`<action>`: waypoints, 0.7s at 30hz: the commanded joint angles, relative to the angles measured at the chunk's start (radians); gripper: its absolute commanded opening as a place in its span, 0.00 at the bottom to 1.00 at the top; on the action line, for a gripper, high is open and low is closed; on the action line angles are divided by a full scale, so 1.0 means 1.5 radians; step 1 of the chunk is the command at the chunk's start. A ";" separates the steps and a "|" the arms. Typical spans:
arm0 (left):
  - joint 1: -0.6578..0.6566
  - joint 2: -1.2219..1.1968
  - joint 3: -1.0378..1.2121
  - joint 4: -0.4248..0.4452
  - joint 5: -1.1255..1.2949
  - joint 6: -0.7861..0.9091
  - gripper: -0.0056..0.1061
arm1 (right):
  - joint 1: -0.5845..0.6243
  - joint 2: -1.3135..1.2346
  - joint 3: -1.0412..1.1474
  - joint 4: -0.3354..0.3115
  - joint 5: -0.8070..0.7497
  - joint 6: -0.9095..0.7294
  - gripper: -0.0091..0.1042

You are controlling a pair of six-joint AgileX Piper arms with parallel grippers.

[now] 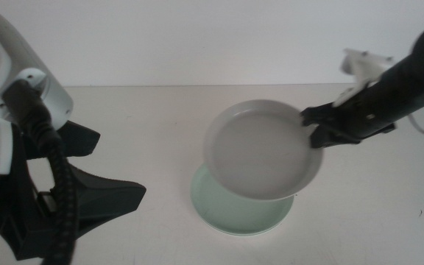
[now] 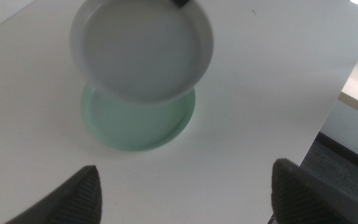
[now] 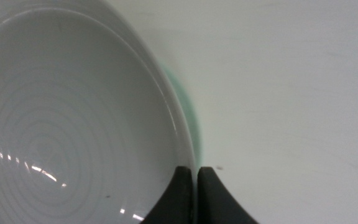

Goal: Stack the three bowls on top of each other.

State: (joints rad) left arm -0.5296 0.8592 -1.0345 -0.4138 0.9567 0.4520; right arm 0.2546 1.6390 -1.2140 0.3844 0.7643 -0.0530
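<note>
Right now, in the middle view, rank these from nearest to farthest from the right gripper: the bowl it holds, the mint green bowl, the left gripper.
1. Grey-white bowl: its rim is clamped in the right gripper.
2. Mint green bowl: on the table, beneath the held bowl.
3. Left gripper: far across, at the left side, open.

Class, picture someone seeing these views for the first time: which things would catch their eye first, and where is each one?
First, the grey-white bowl, held tilted above the table by its rim in the right gripper, whose arm comes in from the right. Next, the mint green bowl lying on the table directly beneath it, partly hidden. Lastly, the left gripper, jaws wide apart, waiting at the left side.
</note>
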 commanded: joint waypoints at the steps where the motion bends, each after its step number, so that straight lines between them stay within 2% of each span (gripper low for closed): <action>1: 0.000 -0.003 -0.021 -0.022 -0.034 -0.004 0.99 | 0.027 -0.007 -0.016 0.012 -0.049 0.007 0.07; 14: 0.000 -0.003 -0.021 -0.022 -0.034 -0.004 0.99 | 0.053 0.105 -0.016 0.014 -0.093 -0.002 0.08; 17: 0.000 -0.003 -0.021 -0.022 -0.034 -0.004 0.99 | 0.053 0.105 -0.016 0.014 -0.092 -0.002 0.12; 21: 0.000 -0.003 -0.021 -0.022 -0.034 -0.004 0.99 | 0.053 0.105 -0.016 0.015 -0.081 -0.002 0.25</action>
State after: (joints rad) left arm -0.5296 0.8611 -1.0345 -0.4138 0.9567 0.4522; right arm 0.3321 1.8454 -1.2132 0.3938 0.6603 -0.0455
